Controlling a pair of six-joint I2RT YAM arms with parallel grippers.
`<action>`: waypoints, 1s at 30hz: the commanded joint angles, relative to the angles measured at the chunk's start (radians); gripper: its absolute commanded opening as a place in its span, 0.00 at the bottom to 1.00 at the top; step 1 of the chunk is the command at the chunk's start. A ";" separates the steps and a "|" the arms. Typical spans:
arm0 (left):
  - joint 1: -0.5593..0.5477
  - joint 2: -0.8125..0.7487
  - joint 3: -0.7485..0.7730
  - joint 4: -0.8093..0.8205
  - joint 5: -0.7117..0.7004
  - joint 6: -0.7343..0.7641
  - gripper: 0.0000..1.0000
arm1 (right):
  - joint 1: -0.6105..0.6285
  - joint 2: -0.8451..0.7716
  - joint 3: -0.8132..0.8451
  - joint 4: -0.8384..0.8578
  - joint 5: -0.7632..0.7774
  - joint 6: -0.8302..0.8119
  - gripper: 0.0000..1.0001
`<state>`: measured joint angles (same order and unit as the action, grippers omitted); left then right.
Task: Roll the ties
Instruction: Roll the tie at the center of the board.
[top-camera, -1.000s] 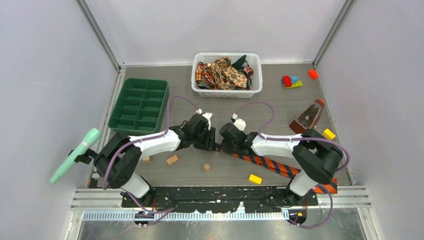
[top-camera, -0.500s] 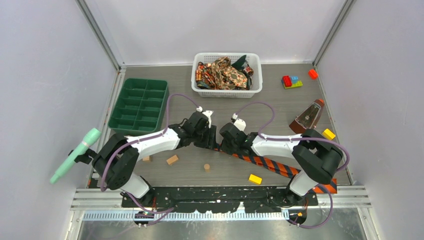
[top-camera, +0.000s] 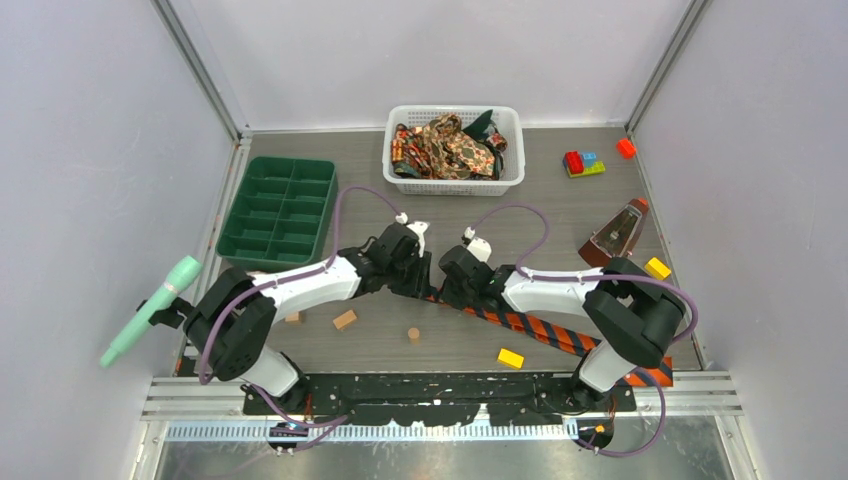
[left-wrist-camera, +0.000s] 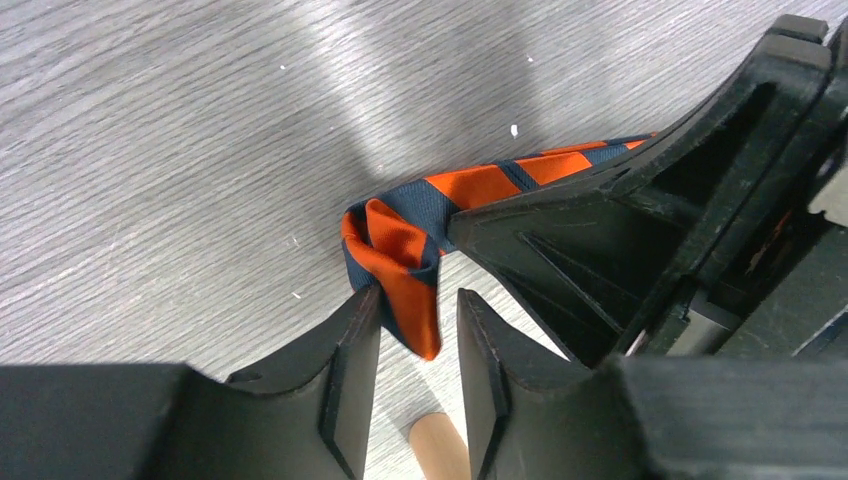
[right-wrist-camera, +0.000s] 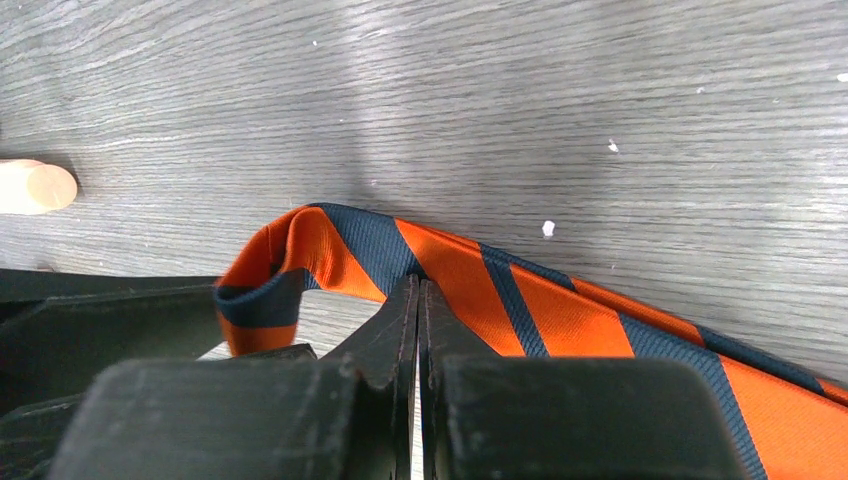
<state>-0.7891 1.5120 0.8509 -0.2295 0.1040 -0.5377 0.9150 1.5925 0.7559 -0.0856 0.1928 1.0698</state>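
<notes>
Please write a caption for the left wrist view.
The left hand straddles the folded end of the orange-and-navy striped tie while the right hand pinches it.

Grey wood-grain table (top-camera: 570, 210) — plain pale lilac walls (top-camera: 430, 50)

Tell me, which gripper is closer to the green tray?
Left. The left gripper is off the near right corner of the green tray; the right gripper is beside it, farther right.
</notes>
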 joint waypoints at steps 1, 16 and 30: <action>-0.015 -0.004 0.043 0.003 -0.003 0.019 0.35 | 0.004 0.034 -0.018 -0.030 -0.009 0.003 0.03; -0.029 0.019 0.042 0.023 -0.021 0.008 0.41 | 0.005 0.027 -0.026 -0.025 -0.018 0.008 0.03; -0.028 0.073 0.037 0.086 0.014 -0.014 0.40 | 0.004 0.019 -0.031 -0.028 -0.021 0.008 0.03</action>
<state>-0.8120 1.5593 0.8665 -0.1974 0.1051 -0.5434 0.9150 1.5978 0.7525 -0.0662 0.1795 1.0767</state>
